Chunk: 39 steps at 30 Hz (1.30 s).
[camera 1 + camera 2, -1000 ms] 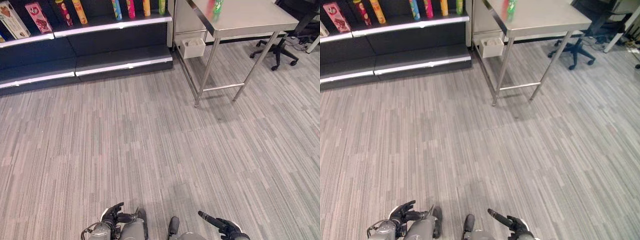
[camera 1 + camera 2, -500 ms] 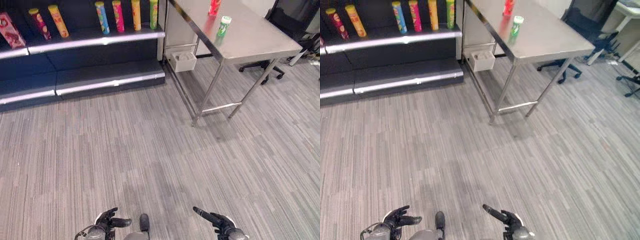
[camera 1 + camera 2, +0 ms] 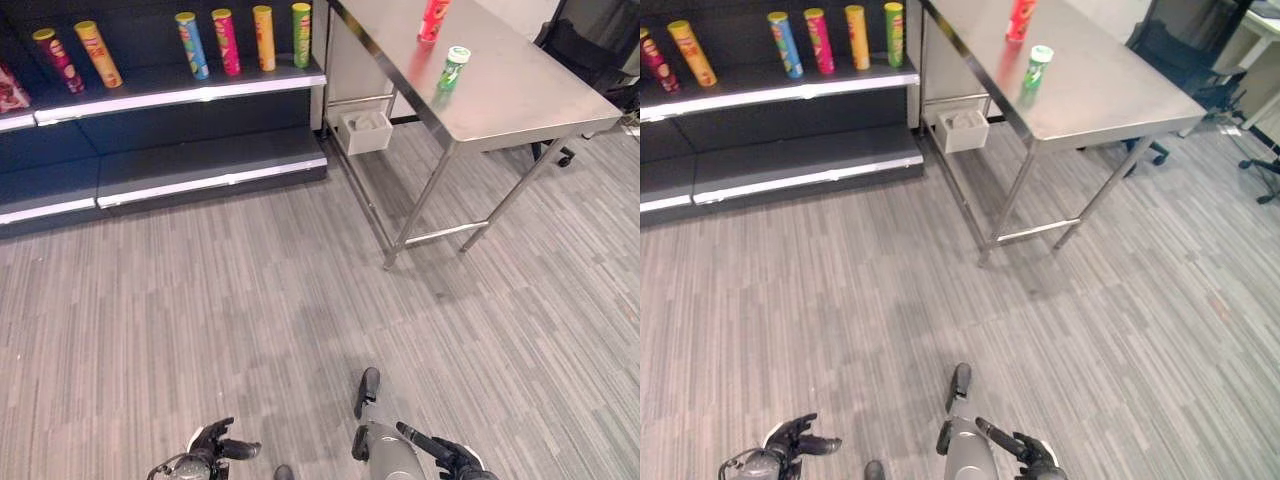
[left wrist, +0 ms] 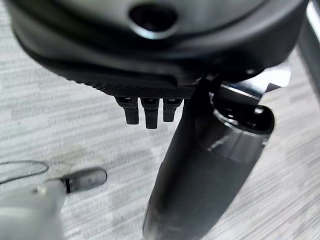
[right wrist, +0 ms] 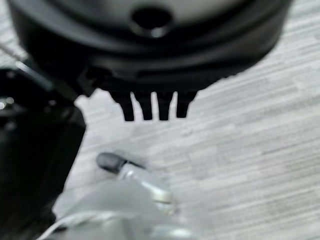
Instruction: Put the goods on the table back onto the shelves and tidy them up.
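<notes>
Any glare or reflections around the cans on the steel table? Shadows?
Left eye view: table mirrors green can and red can as coloured smears; shelf edge strip glares white. Right eye view: soft shadow on floor under the table.

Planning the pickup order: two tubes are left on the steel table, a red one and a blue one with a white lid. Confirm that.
Not quite: the white-lidded tube is green, not blue, as the left eye view shows. The red tube does stand with it on the steel table.
</notes>
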### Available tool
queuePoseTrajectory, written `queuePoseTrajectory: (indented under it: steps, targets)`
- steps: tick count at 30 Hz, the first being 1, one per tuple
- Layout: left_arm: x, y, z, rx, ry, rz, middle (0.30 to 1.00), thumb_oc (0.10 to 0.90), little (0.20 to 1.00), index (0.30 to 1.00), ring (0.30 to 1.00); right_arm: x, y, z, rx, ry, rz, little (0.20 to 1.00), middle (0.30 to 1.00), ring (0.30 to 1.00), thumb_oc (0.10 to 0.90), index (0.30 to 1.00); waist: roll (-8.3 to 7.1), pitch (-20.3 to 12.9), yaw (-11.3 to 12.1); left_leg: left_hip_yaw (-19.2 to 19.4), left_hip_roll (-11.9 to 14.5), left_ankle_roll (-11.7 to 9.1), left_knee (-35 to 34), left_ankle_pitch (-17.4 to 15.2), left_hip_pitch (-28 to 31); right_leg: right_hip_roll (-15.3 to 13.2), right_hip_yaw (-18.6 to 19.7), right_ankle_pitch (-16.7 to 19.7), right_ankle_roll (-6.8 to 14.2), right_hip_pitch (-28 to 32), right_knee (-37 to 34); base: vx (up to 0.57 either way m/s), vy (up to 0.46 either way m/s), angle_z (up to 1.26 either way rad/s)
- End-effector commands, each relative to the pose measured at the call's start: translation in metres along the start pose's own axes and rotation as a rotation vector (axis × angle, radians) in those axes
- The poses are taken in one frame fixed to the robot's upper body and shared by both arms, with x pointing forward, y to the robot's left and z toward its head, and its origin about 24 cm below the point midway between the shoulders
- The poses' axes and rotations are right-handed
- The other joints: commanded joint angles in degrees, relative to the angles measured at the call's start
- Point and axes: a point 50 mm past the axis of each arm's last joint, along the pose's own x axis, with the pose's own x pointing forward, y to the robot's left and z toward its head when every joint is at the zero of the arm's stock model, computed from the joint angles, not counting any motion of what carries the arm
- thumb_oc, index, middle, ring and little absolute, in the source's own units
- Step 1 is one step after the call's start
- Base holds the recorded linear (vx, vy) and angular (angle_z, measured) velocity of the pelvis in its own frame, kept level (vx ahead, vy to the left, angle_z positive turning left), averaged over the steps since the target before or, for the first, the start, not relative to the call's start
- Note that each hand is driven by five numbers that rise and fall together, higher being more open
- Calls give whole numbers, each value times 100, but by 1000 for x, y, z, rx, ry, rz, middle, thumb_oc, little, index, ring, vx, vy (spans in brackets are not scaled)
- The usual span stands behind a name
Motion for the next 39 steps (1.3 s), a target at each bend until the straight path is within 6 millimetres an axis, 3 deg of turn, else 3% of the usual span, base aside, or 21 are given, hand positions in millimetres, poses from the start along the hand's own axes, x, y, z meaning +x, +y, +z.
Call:
queuePoseTrajectory:
  steps: [1, 3, 6, 8, 10, 13, 15, 16, 18, 20, 21, 23, 25, 29, 32, 34, 36, 37, 39]
  targets:
    - [3, 5, 35, 39, -131, 5, 900, 800, 900, 900, 900, 2, -15, 25, -27, -85, -45, 900, 900, 900, 800, 900, 103, 170, 54, 99, -147, -144, 4, 65, -184, 4, -150, 663, 248, 369, -277, 468, -116, -9]
    - [3, 3, 33, 54, -126, -2, 900, 800, 900, 900, 900, 2, -15, 20, -36, -73, -42, 900, 900, 900, 800, 900, 64, 58, 65, 32, -172, -142, 4, -142, 30, -3, -318, 706, 178, 494, -263, 508, -149, 14]
    - [2, -8, 30, -2, -128, -31, 900, 800, 900, 900, 900, 1, -24, 16, -45, -62, -58, 900, 900, 900, 800, 900, 225, -180, -16, -173, 181, -299, 426, -333, 162, 174, -365, 472, -26, 651, -4, 538, -245, 45]
    - [1, -10, 31, -11, -138, -39, 900, 800, 900, 900, 900, 0, -28, 17, -42, -73, -64, 900, 900, 900, 800, 900, 284, -256, -37, -173, 356, -482, 934, -114, 6, 329, -446, 259, -176, 825, -1, 363, -247, 46]
    - [1, -9, 33, -43, -145, -37, 900, 800, 900, 900, 900, 0, -29, 19, -53, -81, -64, 900, 900, 900, 800, 900, 282, -242, 18, -179, 451, -676, 1903, 360, -391, 515, -505, 9, -378, 1113, -78, 263, -250, 20]
    - [0, -6, 40, -83, -172, -29, 900, 800, 900, 900, 900, 0, -31, 30, -55, -118, -72, 900, 900, 900, 800, 900, 120, 90, 177, -210, 569, -844, 4216, 1228, -1519, 636, -503, -276, -713, 1563, -214, 134, -259, 4]
    - [0, -5, 41, -90, -176, -25, 900, 800, 900, 900, 900, 0, -31, 33, -58, -124, -76, 900, 900, 900, 800, 900, 51, 135, 187, -129, 634, -793, 4538, 1328, -1788, 626, -522, -336, -762, 1641, -256, 113, -140, -9]
    - [0, -6, 41, -107, -171, -24, 900, 800, 900, 900, 900, 1, -31, 36, -74, -126, -75, 900, 900, 900, 800, 900, 20, 228, 335, 2, 544, -611, 4671, 1003, -2289, 686, -397, -451, -803, 1847, -340, 213, -60, -19]
    - [0, -8, 37, -116, -159, -26, 900, 800, 900, 900, 900, 1, -29, 36, -85, -124, -66, 900, 900, 900, 800, 900, 13, 236, 487, 19, 424, -520, 4236, 775, -2725, 717, -245, -537, -747, 1996, -369, 277, -18, -16]
    - [0, -7, 33, -117, -151, -23, 900, 800, 900, 900, 900, 1, -27, 35, -107, -123, -60, 900, 900, 900, 800, 900, 42, 215, 627, -26, 306, -421, 3322, 608, -2807, 739, -130, -632, -663, 2064, -369, 263, 73, -80]
    - [-1, -7, 31, -118, -146, -22, 900, 800, 900, 900, 900, 1, -27, 35, -119, -123, -57, 900, 900, 900, 800, 900, 68, 195, 694, -142, 286, -422, 2536, 735, -2806, 753, -95, -681, -619, 2124, -369, 299, 105, -108]
    - [-1, -8, 29, -116, -141, -25, 900, 800, 900, 900, 900, 1, -27, 34, -134, -124, -60, 900, 900, 900, 800, 900, 225, 172, 800, -380, 433, -548, 1177, 1386, -2793, 930, -52, -843, -574, 2302, -369, 320, 107, -51]
    - [0, -8, 29, -112, -137, -26, 900, 800, 900, 900, 900, 1, -28, 34, -137, -124, -67, 900, 900, 900, 800, 900, 296, 209, 873, -407, 593, -697, 424, 1785, -2966, 1009, -17, -1046, -593, 2513, -369, 322, 99, -35]
    - [0, -7, 19, -116, -96, -14, 900, 800, 900, 900, 900, 2, -20, 28, -178, -103, -43, 900, 900, 900, 800, 900, 341, 55, 867, -301, 681, -767, 4, 2072, -2796, 1110, 147, -1231, -552, 2692, -369, 288, 139, -18]
    - [1, -1, 16, -110, -79, 7, 900, 800, 900, 900, 900, 3, -12, 29, -196, -102, -17, 900, 900, 900, 800, 900, 111, -112, 929, -118, 551, -626, 170, 1874, -2589, 829, 312, -1238, -434, 2836, -369, 313, 210, -42]
    - [1, 1, 16, -111, -76, 13, 900, 800, 900, 900, 900, 3, -9, 31, -205, -106, -10, 900, 900, 900, 800, 900, 63, -144, 952, -71, 506, -552, 222, 1780, -2556, 739, 349, -1228, -410, 2807, -251, 169, 134, -44]
    - [1, 5, 18, -114, -79, 25, 900, 800, 900, 900, 900, 4, -6, 34, -209, -112, -1, 900, 900, 900, 800, 900, 19, -179, 978, 99, 431, -397, 241, 1606, -2435, 539, 344, -1198, -296, 2613, 243, 163, 216, -20]
    - [2, 10, 22, -113, -85, 40, 900, 800, 900, 900, 900, 4, -4, 40, -197, -123, 1, 900, 900, 900, 800, 900, 36, -152, 923, 256, 327, -209, 169, 1384, -2137, 264, 323, -901, -82, 2041, 1352, 196, 311, -4]
    - [2, 15, 27, -95, -97, 51, 900, 800, 900, 900, 900, 4, -1, 43, -178, -132, 7, 900, 900, 900, 800, 900, 134, -32, 789, 360, 311, -91, 79, 1250, -1882, 67, 293, -529, -53, 1450, 2370, 143, 271, -23]
